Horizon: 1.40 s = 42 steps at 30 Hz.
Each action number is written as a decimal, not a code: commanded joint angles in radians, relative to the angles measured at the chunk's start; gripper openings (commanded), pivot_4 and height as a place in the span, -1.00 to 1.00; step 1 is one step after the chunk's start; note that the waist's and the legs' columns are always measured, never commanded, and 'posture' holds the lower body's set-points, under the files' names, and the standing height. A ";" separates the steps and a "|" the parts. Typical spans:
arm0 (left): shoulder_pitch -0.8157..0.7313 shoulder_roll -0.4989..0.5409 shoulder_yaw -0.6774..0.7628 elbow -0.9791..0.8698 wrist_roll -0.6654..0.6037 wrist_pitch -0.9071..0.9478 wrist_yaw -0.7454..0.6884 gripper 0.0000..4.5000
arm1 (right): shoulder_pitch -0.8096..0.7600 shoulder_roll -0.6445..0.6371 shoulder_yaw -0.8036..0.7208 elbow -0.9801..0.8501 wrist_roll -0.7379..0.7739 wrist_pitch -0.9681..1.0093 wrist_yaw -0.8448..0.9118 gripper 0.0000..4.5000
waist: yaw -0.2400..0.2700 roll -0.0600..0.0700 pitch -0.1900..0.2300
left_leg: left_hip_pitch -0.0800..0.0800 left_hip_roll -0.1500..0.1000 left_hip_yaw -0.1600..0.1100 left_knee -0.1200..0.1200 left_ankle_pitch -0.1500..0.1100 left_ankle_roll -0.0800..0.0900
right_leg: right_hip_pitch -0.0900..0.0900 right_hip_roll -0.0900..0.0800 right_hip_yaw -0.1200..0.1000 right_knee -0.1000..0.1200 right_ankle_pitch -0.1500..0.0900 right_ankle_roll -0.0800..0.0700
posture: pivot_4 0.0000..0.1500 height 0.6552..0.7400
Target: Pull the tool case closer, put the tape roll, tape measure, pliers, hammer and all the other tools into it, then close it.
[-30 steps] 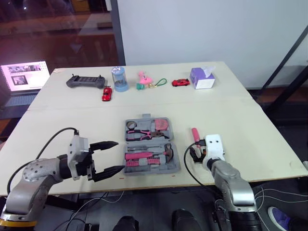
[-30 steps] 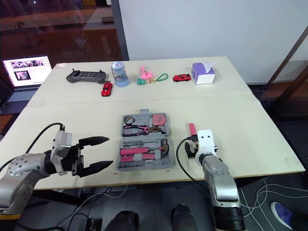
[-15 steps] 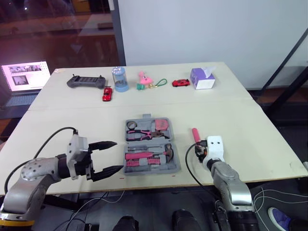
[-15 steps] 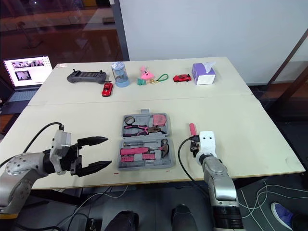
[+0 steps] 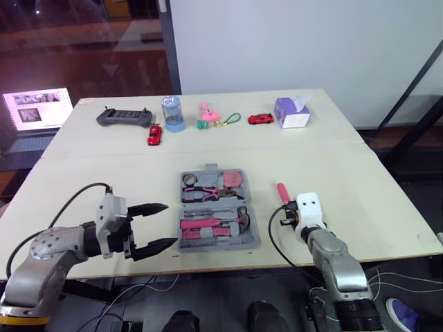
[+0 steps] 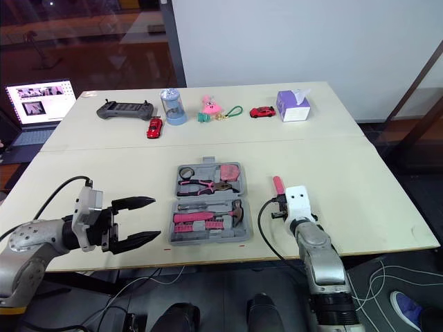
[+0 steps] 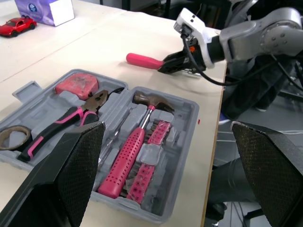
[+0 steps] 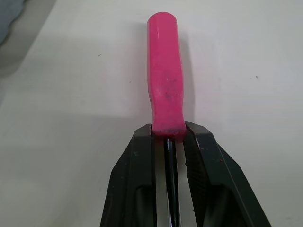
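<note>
The grey tool case (image 5: pixel 254 234) lies open in the middle of the table. In it are a pink-handled hammer (image 5: pixel 214 223), pliers (image 5: pixel 208 191), a tape roll (image 5: pixel 189 180) and a tape measure (image 5: pixel 231 178). A pink-handled screwdriver (image 5: pixel 282 191) lies on the table right of the case. My right gripper (image 5: pixel 291 216) is shut on the screwdriver (image 8: pixel 164 90), pinching the near end of the handle with the black shaft between the fingers (image 8: pixel 137 161). My left gripper (image 5: pixel 171 223) stands open just left of the case, holding nothing.
Along the far edge are a black game controller (image 5: pixel 123 117), a blue jar (image 5: pixel 172 113), a red toy car (image 5: pixel 153 134), a pink toy (image 5: pixel 206 114), another red car (image 5: pixel 260 118) and a purple tissue box (image 5: pixel 291 111). A laptop (image 5: pixel 38 111) sits at far left.
My right gripper has gone from open to shut on the screwdriver's handle end, and that arm has shifted slightly to the right. The left arm has not moved.
</note>
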 commanded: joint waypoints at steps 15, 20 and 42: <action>0.146 0.119 0.155 0.111 0.015 -0.080 -0.153 1.00 | -0.787 -0.447 0.619 -0.400 0.295 0.619 0.726 -0.85 | 0.000 0.001 0.002 | -0.002 0.000 -0.001 0.001 -0.001 0.001 | 0.000 0.000 -0.002 -0.002 0.000 0.000 | 1.00 1.00; 0.181 0.121 0.161 0.123 0.035 -0.121 -0.175 1.00 | -0.913 -0.295 0.742 -0.260 0.273 0.683 0.676 -0.85 | 0.000 0.001 0.002 | -0.003 0.001 -0.001 0.000 -0.001 0.001 | -0.003 0.000 -0.002 -0.001 0.000 0.000 | 1.00 1.00; 0.191 0.071 0.126 0.063 0.035 -0.127 -0.134 1.00 | -0.906 -0.155 0.930 -0.167 0.246 0.679 0.624 -0.85 | -0.002 0.001 0.001 | -0.003 0.000 -0.001 0.000 0.000 0.000 | -0.004 -0.001 -0.002 0.000 0.000 0.000 | 1.00 1.00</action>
